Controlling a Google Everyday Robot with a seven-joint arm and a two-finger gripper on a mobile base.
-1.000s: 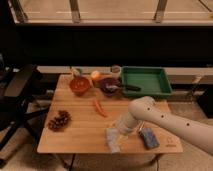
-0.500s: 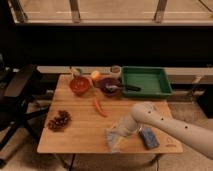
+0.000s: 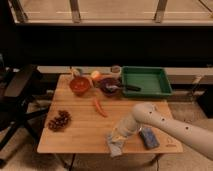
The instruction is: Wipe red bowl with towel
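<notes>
Gripper [image 3: 120,136] is down at the table's [image 3: 80,137] front edge, about 5 o'clock from table centre, right on top of the towel [image 3: 115,145]. Grip state: can't tell, the wrist end blends into the cloth. Arm [image 3: 165,122] comes in from the 4 o'clock corner of the view, white, elbow above the table's right front.

Towel is a crumpled pale gray-blue lump at the front edge, its lower part hanging slightly over. Touching the gripper; held or only pressed, can't tell.

Red bowl [image 3: 79,85] is at 11 o'clock on the table, near the back edge, upright, well apart from towel and gripper. Something small and greenish sits just behind it at its 11 o'clock; can't identify.

Rest of the table:
- blue sponge [image 3: 149,137] just beside the towel at its 3 o'clock, flat, partly under the arm
- maroon bowl [image 3: 109,86] at 3 o'clock of the red bowl, near it, dark utensil [image 3: 127,88] sticking out toward the tray
- green tray [image 3: 145,81] at the back right, 1 o'clock
- round orange fruit [image 3: 95,75] between the two bowls, behind them
- small cup [image 3: 115,69] at the back edge, 12 o'clock
- thin orange-red vegetable [image 3: 100,107] lying near centre
- dark knobbly cluster [image 3: 59,121] at 8 o'clock, front left

Dark chair [image 3: 22,90] off the table's left side, 9 o'clock.
</notes>
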